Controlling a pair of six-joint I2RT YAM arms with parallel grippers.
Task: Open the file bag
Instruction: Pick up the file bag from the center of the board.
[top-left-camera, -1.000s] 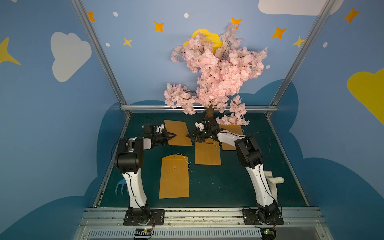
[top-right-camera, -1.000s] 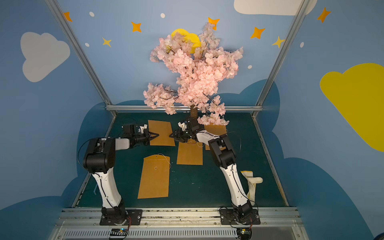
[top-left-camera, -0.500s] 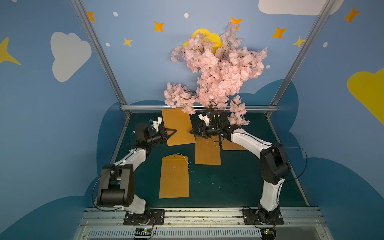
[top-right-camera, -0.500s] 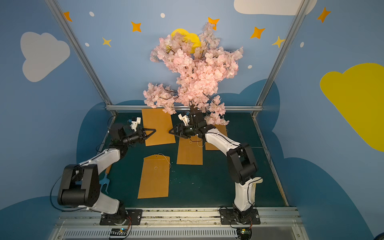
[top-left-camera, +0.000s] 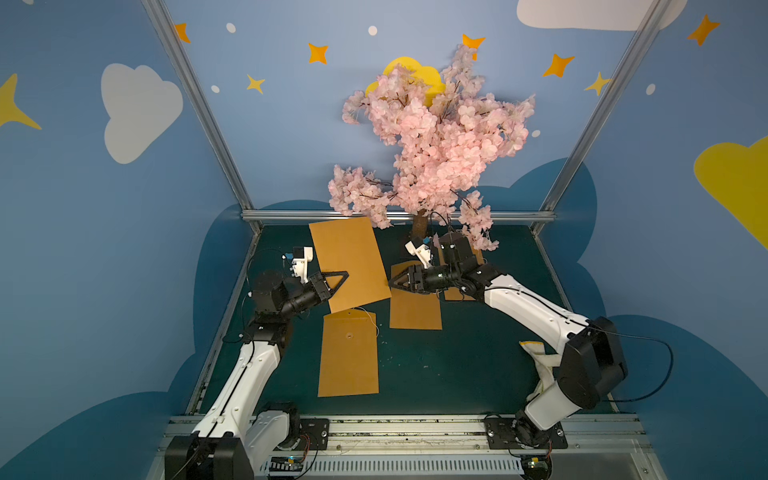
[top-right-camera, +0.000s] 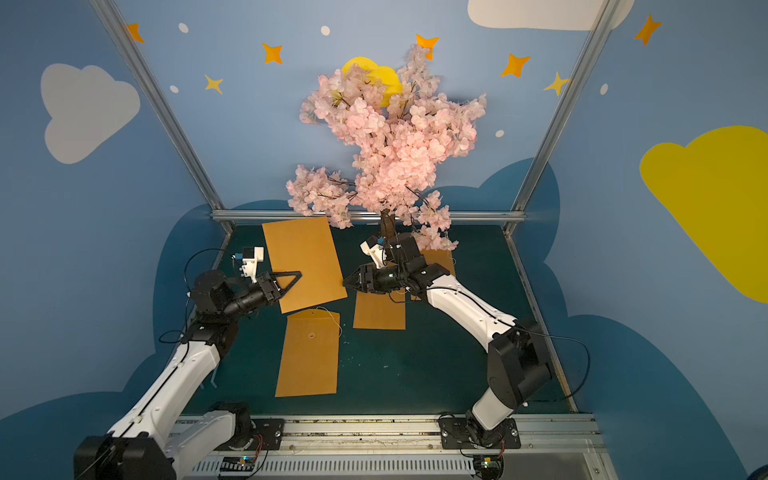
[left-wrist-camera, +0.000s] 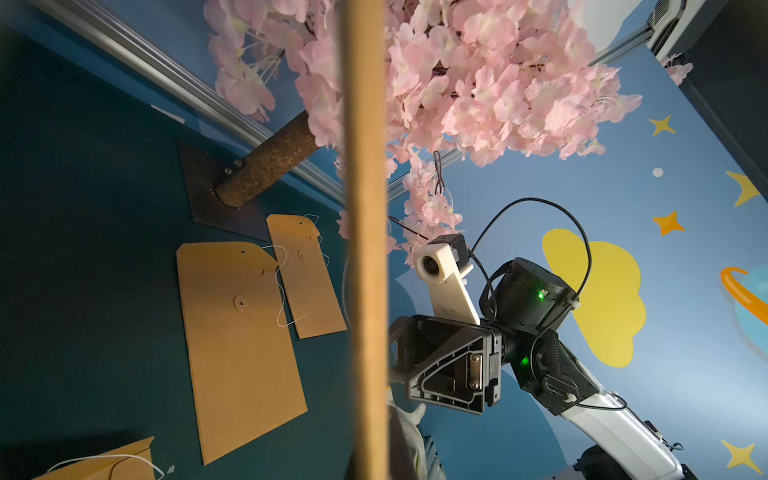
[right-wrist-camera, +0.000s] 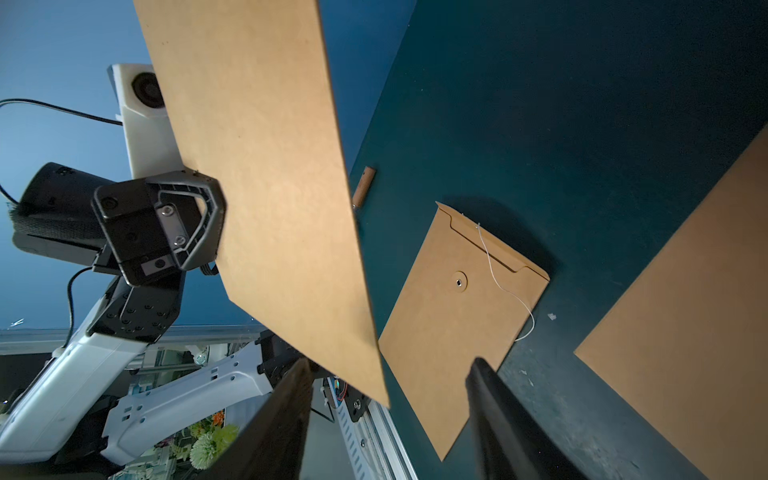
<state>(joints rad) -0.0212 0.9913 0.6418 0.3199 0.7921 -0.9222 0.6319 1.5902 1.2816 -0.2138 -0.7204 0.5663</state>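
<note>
Right wrist view: my left fingers (right-wrist-camera: 218, 216) pinch one edge of the kraft file bag (right-wrist-camera: 270, 166), held tilted above the desk (right-wrist-camera: 540, 104). My right fingers (right-wrist-camera: 286, 415) are spread just beside its lower corner, gripping nothing. I judge the opening is not yet begun: the bag is lifted only, and its flap side is hidden from me.

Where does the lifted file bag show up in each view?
Top view: lifted file bag left of centre, held off the green table.
Top view: same place.
Left wrist: edge-on tan strip crossing the frame.
Right wrist: broad sheet close up, pinched by the left hand.
Shared landmark: green table.
</note>
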